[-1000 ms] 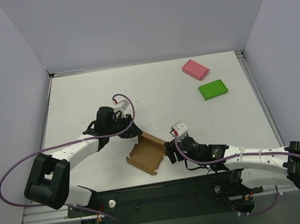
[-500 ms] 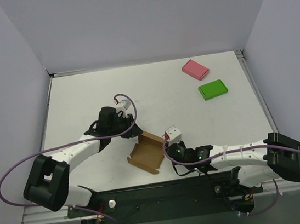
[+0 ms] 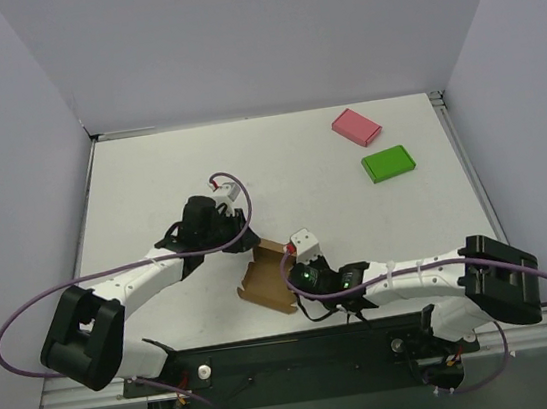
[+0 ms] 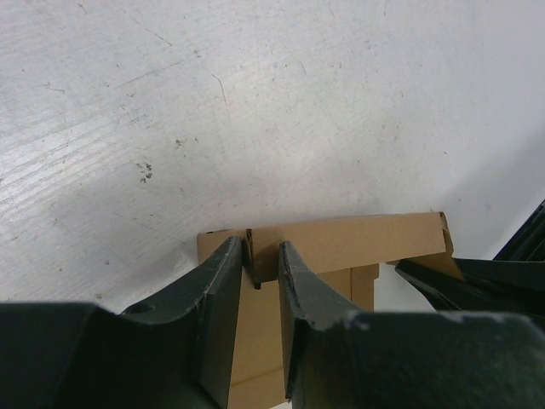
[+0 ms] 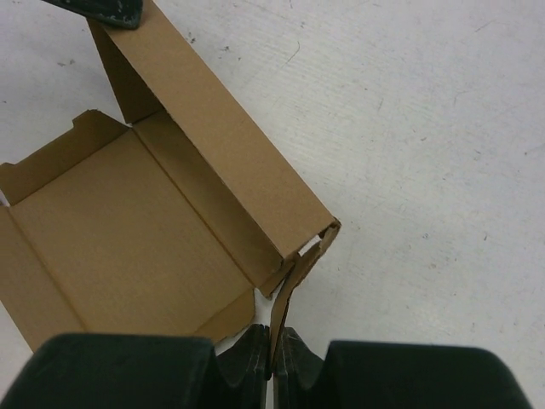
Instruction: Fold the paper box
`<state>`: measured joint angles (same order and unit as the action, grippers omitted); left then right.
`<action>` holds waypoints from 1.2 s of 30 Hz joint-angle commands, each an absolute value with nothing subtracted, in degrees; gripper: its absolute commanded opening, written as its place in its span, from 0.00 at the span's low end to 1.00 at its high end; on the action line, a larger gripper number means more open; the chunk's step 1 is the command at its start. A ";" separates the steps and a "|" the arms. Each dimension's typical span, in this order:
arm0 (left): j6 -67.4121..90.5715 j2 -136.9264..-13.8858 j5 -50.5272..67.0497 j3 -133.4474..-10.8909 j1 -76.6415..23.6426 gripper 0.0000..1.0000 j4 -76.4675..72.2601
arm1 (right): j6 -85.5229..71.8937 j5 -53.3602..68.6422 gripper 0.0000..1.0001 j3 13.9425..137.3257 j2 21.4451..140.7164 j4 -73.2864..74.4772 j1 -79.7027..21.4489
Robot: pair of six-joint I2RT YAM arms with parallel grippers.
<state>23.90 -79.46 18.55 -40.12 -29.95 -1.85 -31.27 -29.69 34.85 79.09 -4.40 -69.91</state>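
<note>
White table (image 5: 426,128), paper box (image 5: 128,247) flap pinched by right hand (image 5: 272,342)

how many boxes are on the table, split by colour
brown paper box: 1
pink box: 1
green box: 1
total: 3

plain brown paper box (image 3: 266,280), pink flat box (image 3: 356,126), green flat box (image 3: 388,164), white table (image 3: 149,180).
</note>
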 commanded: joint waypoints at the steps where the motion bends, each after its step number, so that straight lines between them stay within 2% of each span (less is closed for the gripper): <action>1: 22.94 -79.37 20.65 -40.25 -31.99 0.32 2.46 | -29.36 -31.20 0.03 40.25 80.94 -8.88 -70.66; 10: 22.94 -79.19 20.74 -40.17 -32.78 0.31 2.46 | -28.39 -30.67 0.04 43.24 84.72 -9.05 -70.66; 13: 22.94 -79.19 20.39 -40.17 -33.13 0.31 2.55 | -28.56 -31.55 0.07 43.77 85.69 -9.14 -70.66; 20: 21.10 -79.72 17.85 -41.66 -32.52 0.31 5.79 | -29.97 -31.99 0.40 42.72 83.42 -8.62 -70.58; 25: 19.95 -79.54 16.35 -41.75 -32.52 0.31 6.33 | -28.92 -30.07 0.50 39.73 76.66 -9.14 -70.66; 26: 19.86 -79.45 16.26 -41.84 -32.52 0.31 6.42 | -27.87 -28.32 0.55 38.42 75.60 -9.40 -70.66; 31: 19.60 -79.54 16.17 -42.01 -32.43 0.31 6.42 | -26.63 -26.19 0.67 36.21 66.28 -5.55 -70.49; 36: 19.34 -79.19 15.82 -41.92 -32.34 0.31 6.59 | -29.34 -26.55 0.68 32.36 57.33 -0.27 -65.76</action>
